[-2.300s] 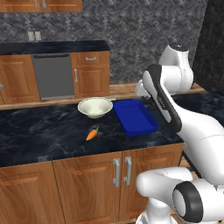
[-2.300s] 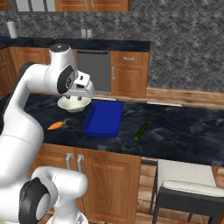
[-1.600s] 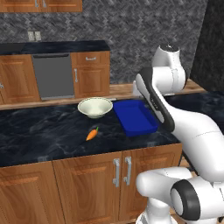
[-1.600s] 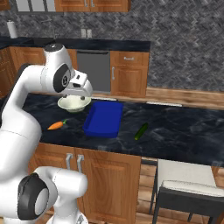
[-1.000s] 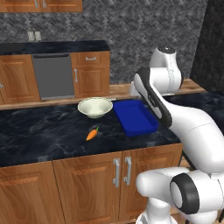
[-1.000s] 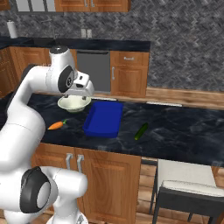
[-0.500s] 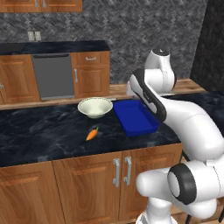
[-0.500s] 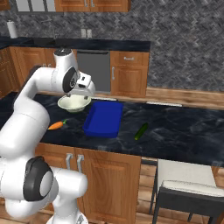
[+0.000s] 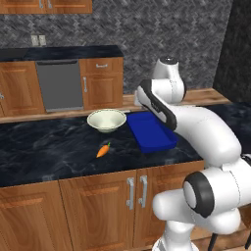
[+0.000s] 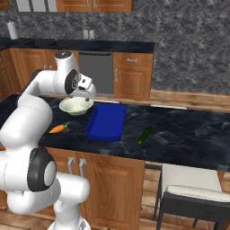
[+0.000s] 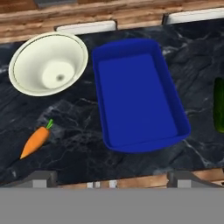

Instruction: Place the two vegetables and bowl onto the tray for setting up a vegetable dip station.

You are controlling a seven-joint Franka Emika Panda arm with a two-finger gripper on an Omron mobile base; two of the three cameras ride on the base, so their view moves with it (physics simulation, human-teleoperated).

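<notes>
Tray [image 11: 138,105] sits bare on the dark table [image 11: 87,131], jaws spread wide above it.
Bowl [image 11: 47,64] just beside, carrot [image 11: 35,141] nearer the edge; green vegetable [image 10: 144,134] lies apart, cut off in hand view.

A blue tray [image 11: 139,105] sits on the dark marble counter [image 11: 78,122]. A cream bowl [image 11: 47,63] stands just beside its left edge, an orange carrot [image 11: 36,141] below the bowl, a green vegetable [image 11: 218,105] at the right edge.

Base views flank the tray [image 9: 151,131]; hand view looks straight down.
</notes>
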